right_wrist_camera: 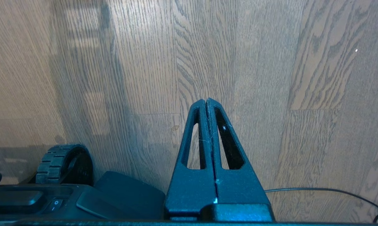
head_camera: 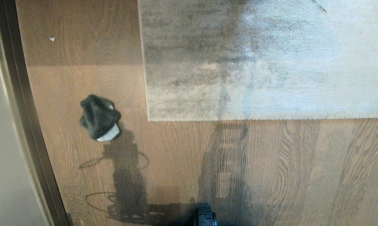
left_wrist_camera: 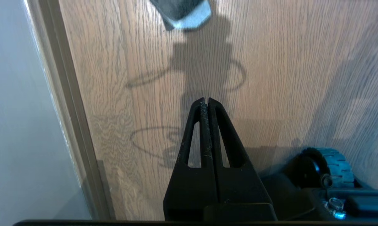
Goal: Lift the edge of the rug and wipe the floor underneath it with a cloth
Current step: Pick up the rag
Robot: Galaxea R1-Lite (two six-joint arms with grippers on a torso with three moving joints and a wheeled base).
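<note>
A grey-beige rug (head_camera: 258, 59) with dark streaks lies flat on the brown wood floor (head_camera: 286, 169). Its near edge (head_camera: 264, 119) runs straight across the head view, and its corner (head_camera: 149, 119) sits near the middle. The cloth (head_camera: 98, 116), a dark fuzzy wad with a pale corner, rests on the floor left of that corner; its pale corner also shows in the left wrist view (left_wrist_camera: 185, 14). My left gripper (left_wrist_camera: 206, 100) hangs shut and empty above bare planks, short of the cloth. My right gripper (right_wrist_camera: 205, 101) is shut and empty over bare floor. Neither arm shows in the head view.
A wall with a dark baseboard (head_camera: 28, 125) runs along the left. A small pale speck (head_camera: 52, 38) lies on the floor far left. My base's front wheel (head_camera: 205, 216) shows at the bottom. A thin black cable (right_wrist_camera: 327, 190) crosses the floor by the right gripper.
</note>
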